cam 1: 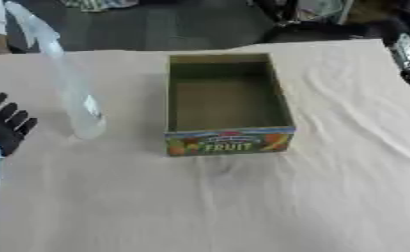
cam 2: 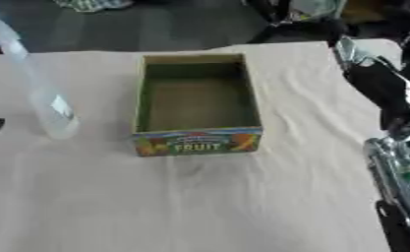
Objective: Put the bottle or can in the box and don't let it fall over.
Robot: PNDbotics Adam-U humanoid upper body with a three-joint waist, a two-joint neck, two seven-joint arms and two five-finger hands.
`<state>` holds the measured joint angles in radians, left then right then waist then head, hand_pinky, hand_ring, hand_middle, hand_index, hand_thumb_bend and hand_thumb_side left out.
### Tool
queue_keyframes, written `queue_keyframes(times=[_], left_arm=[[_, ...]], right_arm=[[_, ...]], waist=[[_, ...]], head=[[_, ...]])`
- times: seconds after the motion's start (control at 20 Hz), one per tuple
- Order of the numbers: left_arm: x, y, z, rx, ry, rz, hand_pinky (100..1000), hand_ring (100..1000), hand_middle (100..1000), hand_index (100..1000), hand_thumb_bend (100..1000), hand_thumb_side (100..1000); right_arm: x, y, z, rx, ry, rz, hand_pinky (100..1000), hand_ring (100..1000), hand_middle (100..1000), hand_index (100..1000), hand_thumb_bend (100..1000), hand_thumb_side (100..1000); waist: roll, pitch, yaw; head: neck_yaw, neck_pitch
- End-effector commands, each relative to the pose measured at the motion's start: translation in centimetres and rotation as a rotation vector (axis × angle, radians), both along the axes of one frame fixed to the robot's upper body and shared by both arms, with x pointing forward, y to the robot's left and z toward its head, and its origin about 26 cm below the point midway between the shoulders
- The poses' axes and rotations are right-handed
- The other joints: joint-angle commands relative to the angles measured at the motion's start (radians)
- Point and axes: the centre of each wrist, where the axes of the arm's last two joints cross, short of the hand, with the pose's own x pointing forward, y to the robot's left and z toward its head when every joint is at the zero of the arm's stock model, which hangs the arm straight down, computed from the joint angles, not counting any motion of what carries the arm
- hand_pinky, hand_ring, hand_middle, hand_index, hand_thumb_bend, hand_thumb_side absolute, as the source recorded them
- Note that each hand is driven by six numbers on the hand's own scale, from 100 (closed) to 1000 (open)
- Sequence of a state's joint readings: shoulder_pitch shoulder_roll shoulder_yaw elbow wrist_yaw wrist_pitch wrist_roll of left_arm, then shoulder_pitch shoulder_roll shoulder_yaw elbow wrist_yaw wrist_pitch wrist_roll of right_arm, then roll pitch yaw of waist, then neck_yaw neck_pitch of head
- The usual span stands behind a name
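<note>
While the clear bottle (cam 1: 70, 93) stands upright near the table's (cam 1: 242, 206) left edge, left of the empty box (cam 1: 228, 106), the left hand (cam 1: 6, 125) is held open beside it; it must be gripped next

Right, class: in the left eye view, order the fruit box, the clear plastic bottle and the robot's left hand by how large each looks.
1. Fruit box
2. Clear plastic bottle, tall but narrow
3. Left hand, partly cut off at the edge, so unsure
</note>
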<state>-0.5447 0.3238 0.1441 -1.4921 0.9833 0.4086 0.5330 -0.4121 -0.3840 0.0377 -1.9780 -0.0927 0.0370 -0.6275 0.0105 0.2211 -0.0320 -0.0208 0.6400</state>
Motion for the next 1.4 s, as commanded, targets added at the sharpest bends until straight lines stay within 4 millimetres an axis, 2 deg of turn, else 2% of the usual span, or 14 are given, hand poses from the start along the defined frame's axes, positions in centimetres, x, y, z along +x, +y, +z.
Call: queue_keyframes(times=[0.05, 0.55, 1.4], left_arm=[[0.1, -0.9, 1.5, -0.026, -0.032, -0.033, 100, 100, 100, 1000, 845, 1000], [0.2, -3.2, 3.3, -0.125, -0.046, -0.12, 100, 100, 100, 1000, 832, 1000], [-0.1, -3.5, 7.0, -0.235, -0.114, -0.162, 100, 100, 124, 1000, 841, 1000]], right_arm=[[-0.4, -0.1, 0.8, -0.014, -0.03, 0.005, 904, 727, 881, 853, 657, 100], [-0.4, 0.0, 0.8, -0.016, -0.025, 0.008, 903, 727, 881, 853, 657, 100], [-0.4, 0.0, 0.8, -0.012, -0.02, -0.003, 906, 726, 881, 853, 658, 100]], waist=[[0.0, -0.022, -0.001], [0.001, -0.023, -0.004], [0.0, -0.022, -0.009]], head=[[0.004, -0.011], [0.011, -0.014], [0.014, -0.014]])
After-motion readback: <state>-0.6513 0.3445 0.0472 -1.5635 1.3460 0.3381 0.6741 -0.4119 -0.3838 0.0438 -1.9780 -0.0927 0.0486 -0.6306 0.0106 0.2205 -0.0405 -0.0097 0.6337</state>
